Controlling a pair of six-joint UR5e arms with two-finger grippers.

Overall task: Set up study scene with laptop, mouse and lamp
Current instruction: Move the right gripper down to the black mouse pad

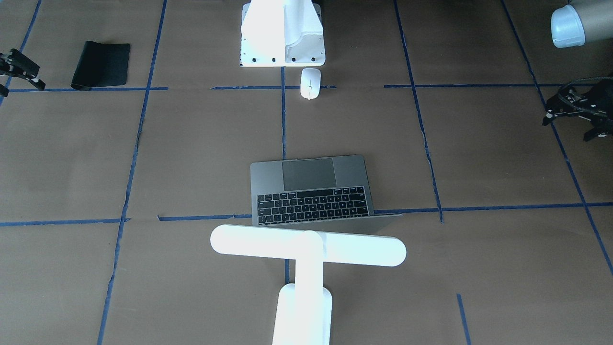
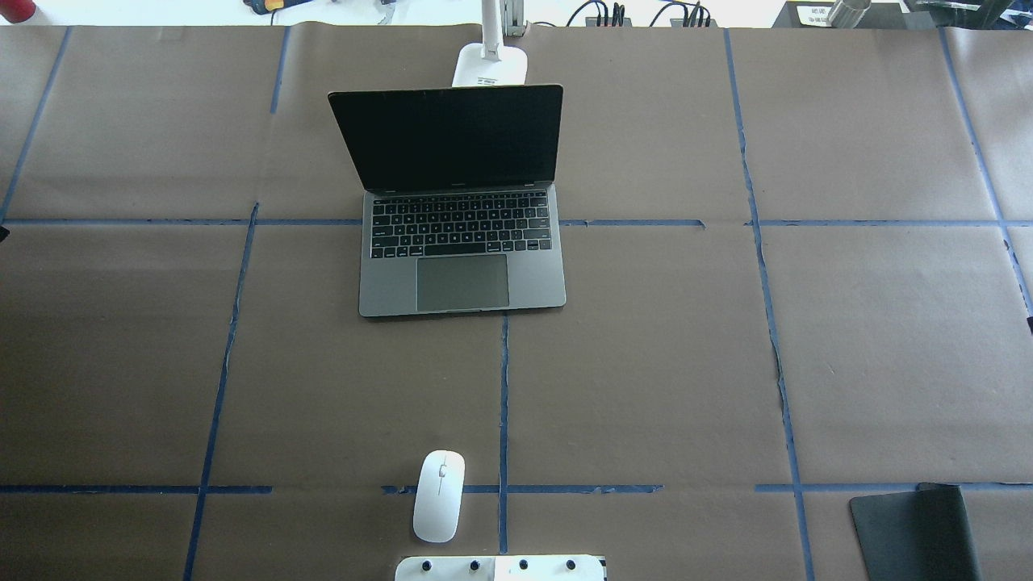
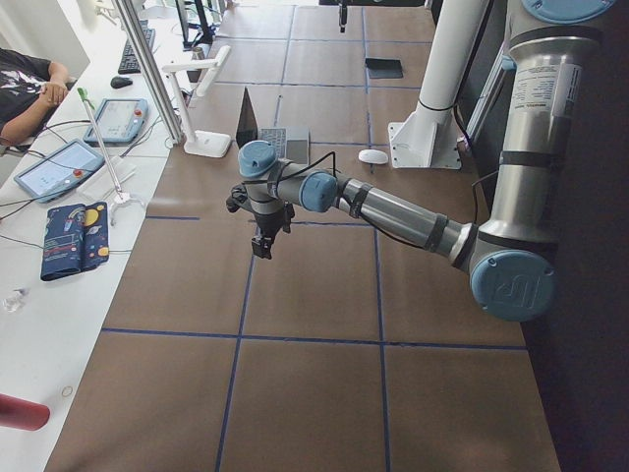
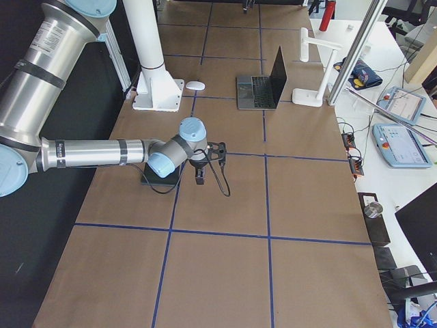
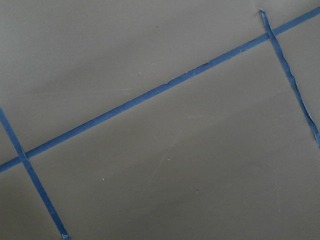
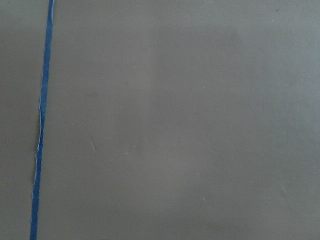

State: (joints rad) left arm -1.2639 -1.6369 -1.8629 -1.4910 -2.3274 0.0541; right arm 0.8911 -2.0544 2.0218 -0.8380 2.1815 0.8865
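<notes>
Brown paper covers the table (image 2: 646, 363), gridded with blue tape (image 2: 504, 387), and from my seat both wrist feeds show only paper and tape, so neither arm is over anything useful.

Checking the laptop (image 2: 460, 242): it's open at the centre, keyboard towards the robot, screen dark and tilted back. That looks like its working pose to me.

The lamp (image 1: 306, 249) stands just behind the screen on the operators' side, its bar running across above the lid edge. I read that as deliberate, so light falls on the keys.

The mouse (image 2: 439, 495) is the odd 1 out. It lies flat near the white pedestal (image 2: 500, 567), well apart from the laptop and a little to the robot's left of the centre tape. I'd judge it needs bringing up beside the keyboard.

A black mat (image 2: 916, 532) sits far off on the robot's right, near the table edge.

The left gripper (image 3: 261, 246) hangs fingers-down above bare paper, out to its own side. The right gripper (image 4: 199, 178) does likewise, near the mat. Both pincers are parted wide, and I see nothing in either.
</notes>
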